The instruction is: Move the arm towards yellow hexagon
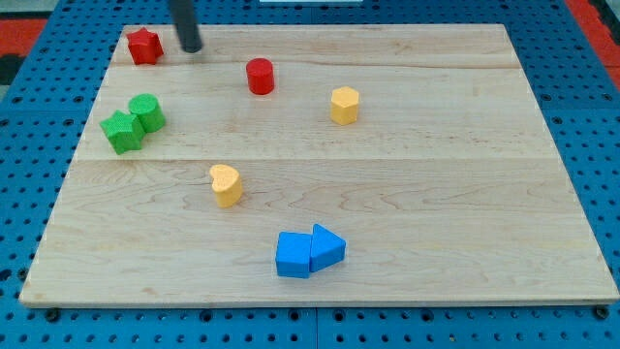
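Note:
The yellow hexagon (pixel 344 105) stands on the wooden board right of centre, toward the view's top. My tip (pixel 192 48) rests on the board near the top left corner, far to the left of the yellow hexagon. It is just right of the red star (pixel 144 46) and apart from it. The red cylinder (pixel 260 76) lies between my tip and the yellow hexagon.
A green cylinder (pixel 147 111) and a green star (pixel 122 132) touch each other at the left. A yellow heart (pixel 226 184) sits near the middle. A blue cube (pixel 294 255) and a blue triangle (pixel 327 247) touch near the bottom. The board's edge (pixel 310 302) borders a blue pegboard.

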Robot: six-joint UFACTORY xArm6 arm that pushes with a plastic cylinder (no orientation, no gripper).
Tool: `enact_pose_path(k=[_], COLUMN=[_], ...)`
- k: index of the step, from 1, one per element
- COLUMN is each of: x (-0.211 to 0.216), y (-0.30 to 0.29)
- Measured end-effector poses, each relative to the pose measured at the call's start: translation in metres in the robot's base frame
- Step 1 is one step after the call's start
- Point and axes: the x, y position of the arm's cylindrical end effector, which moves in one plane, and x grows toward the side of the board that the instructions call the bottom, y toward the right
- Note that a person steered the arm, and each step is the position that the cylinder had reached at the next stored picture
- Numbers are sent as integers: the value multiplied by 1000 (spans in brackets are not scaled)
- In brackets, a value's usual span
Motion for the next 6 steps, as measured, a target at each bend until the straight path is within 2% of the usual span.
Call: enact_pose_path(k=[2, 3, 4, 6], x=[-2, 33, 81, 80], y=[118, 136, 108, -9])
